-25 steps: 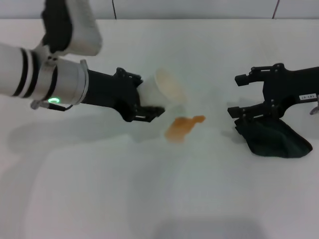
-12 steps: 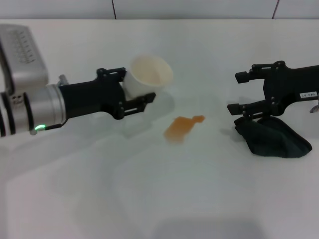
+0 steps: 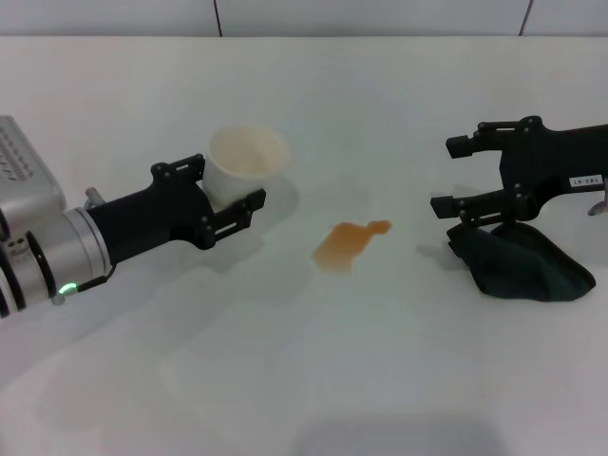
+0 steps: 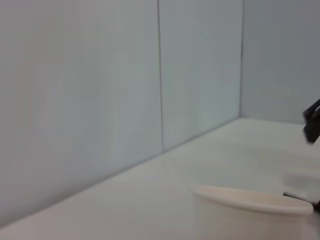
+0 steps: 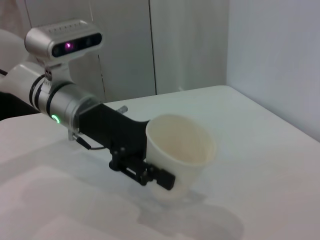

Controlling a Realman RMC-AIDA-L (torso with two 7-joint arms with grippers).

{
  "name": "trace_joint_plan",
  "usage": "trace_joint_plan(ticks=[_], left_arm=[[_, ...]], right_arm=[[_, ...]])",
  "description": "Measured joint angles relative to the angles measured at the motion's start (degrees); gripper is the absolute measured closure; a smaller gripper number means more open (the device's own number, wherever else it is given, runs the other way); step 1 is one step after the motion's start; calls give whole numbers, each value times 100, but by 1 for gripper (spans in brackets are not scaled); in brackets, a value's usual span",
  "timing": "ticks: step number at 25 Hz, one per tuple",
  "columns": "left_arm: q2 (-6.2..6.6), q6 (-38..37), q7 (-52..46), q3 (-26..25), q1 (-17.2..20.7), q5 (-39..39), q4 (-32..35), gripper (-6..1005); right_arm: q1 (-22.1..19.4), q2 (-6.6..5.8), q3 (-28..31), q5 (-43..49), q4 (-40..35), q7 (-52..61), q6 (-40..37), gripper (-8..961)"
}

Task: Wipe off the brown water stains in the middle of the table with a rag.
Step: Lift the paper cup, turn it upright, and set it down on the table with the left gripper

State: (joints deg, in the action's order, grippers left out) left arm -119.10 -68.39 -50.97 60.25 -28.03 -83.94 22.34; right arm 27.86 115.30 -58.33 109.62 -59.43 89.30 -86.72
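Observation:
The brown water stains [image 3: 347, 243] are an orange-brown blotch with a narrow tail in the middle of the white table [image 3: 313, 380]. The rag [image 3: 523, 262], a dark lumpy bunch, lies on the table at the right. My right gripper [image 3: 460, 175] is open just above the rag's left end, with nothing between its fingers. My left gripper [image 3: 224, 185] is shut on a white paper cup [image 3: 245, 163], held upright to the left of the stain. The cup also shows in the right wrist view [image 5: 181, 148] and the left wrist view [image 4: 250, 210].
A pale panelled wall [image 3: 380, 17] runs along the table's far edge. The left arm's grey wrist body [image 3: 38, 252] reaches in low from the left. Bare tabletop lies between the stain and the rag.
My left gripper has drawn back to the left and lower with the cup, which has turned from tilted over the stain to upright. The right gripper and rag have barely moved.

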Motion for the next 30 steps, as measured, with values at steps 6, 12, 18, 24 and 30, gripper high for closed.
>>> trace_joint_plan(ticks=[6, 12, 18, 24, 30], left_arm=[[-14, 390, 189, -4, -221, 17, -529, 396], [-52, 525, 692, 5, -357, 245, -978, 394], [-56, 545, 860, 11, -344, 381, -1152, 393], [-38, 655, 848, -11, -294, 478, -1290, 393], [-42, 709, 812, 12, -217, 469, -1297, 328]], right_arm=[[4, 1, -11, -3, 2, 0, 0, 106], [-12, 1, -20, -3, 3, -3, -3, 106], [-37, -4, -21, 0, 3, -1, -29, 107], [-95, -13, -20, 15, 3, -1, -45, 107], [-106, -16, -20, 31, 3, -6, -56, 107]])
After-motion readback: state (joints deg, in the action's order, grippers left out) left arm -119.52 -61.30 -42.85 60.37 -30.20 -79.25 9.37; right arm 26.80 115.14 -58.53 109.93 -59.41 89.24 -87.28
